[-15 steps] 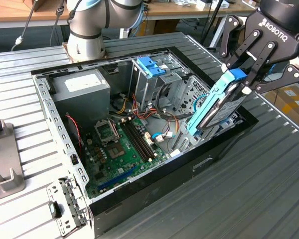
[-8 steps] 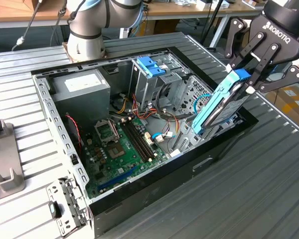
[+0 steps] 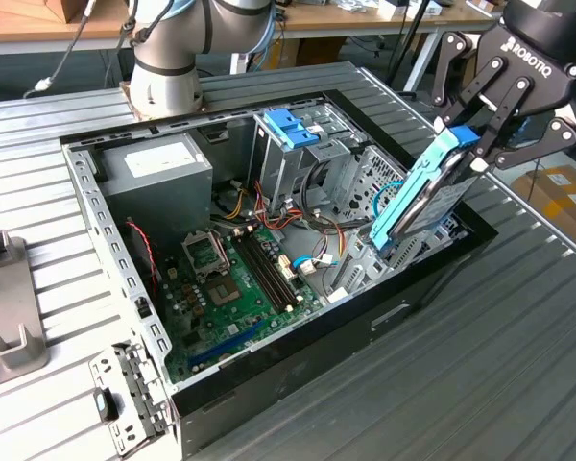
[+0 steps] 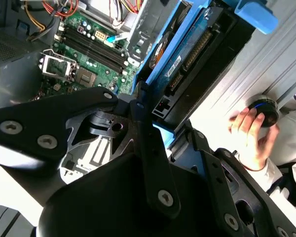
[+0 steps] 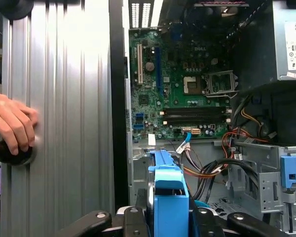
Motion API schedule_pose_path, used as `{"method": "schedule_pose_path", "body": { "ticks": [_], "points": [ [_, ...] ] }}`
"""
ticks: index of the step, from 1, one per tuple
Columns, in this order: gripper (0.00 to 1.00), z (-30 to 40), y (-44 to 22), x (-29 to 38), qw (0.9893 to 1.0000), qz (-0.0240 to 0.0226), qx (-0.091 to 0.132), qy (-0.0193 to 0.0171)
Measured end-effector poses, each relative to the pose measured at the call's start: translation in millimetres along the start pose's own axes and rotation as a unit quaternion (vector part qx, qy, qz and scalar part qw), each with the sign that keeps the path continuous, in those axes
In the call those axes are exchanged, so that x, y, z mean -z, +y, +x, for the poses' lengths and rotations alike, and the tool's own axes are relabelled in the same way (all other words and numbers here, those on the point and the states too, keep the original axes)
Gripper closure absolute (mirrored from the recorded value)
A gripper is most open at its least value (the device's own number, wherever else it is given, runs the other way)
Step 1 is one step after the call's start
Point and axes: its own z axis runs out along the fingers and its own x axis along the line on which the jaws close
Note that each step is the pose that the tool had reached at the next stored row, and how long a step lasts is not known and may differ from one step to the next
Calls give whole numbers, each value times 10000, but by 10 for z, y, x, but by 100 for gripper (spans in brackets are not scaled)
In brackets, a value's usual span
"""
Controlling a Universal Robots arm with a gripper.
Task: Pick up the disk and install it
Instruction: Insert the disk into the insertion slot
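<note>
Gripper (image 3: 476,147) jaws clamp the disk (image 3: 420,197), tilted above the open case (image 3: 86,197) in exterior view; first wrist view catches a hand (image 5: 10,123) on a knob (image 5: 12,155).

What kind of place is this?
Probably a robotics lab or workshop. An opened desktop computer lies on a ribbed metal table, a robot arm stands behind it with its claw gripping the disk, and wooden workbenches line the background.
</note>
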Motion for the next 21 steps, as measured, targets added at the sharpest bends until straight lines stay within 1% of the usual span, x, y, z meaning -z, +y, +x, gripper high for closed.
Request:
{"method": "schedule_pose_path", "body": {
  "ticks": [1, 2, 3, 4, 6, 10, 15, 18, 21],
  "points": [
    [63, -80, -36, -39, 10000, -4, 35, 3],
    [63, -203, -92, -149, 10000, -6, 62, 8],
    [63, -203, -95, -188, 10000, -4, 23, 9],
    [63, -200, -96, -208, 10000, -4, 24, 9],
    [63, -199, -98, -223, 10000, -4, 24, 9],
    [63, -198, -115, -239, 10000, -4, 23, 10],
    [63, -198, -194, -247, 10000, -3, 24, 2],
    [63, -201, -251, -235, 10000, -5, 22, 11],
    [63, -200, -258, -238, 10000, -4, 23, 7]
  ]
}}
